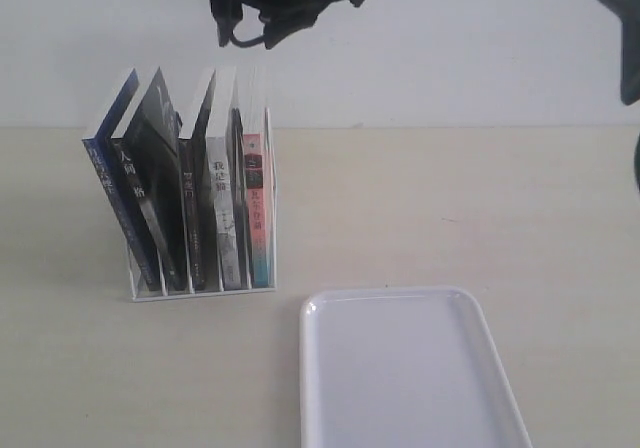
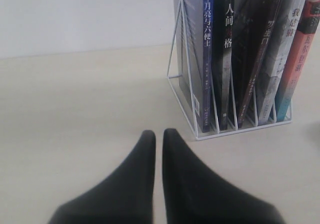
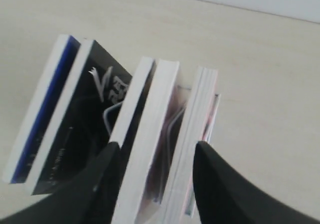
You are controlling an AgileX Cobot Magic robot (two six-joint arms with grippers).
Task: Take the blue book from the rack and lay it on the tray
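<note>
Dark-blue thin paperback book [image 1: 110, 193] sits in the end slot of the small white wire rack [image 1: 200, 292]. It leans outward, just beside a black-covered book [image 1: 155, 168], and three more books fill the other slots. Right gripper [image 3: 154, 149] hangs above the book tops toward the pink-spined end, black fingers partly open, touching nothing. Left gripper [image 2: 159, 133] is low over the beige tabletop [image 1: 450, 208] near the rack's blue-book side, fingers almost pressed together, holding nothing. Glossy white rectangular tray [image 1: 400, 388] lies flat near the rack.
</note>
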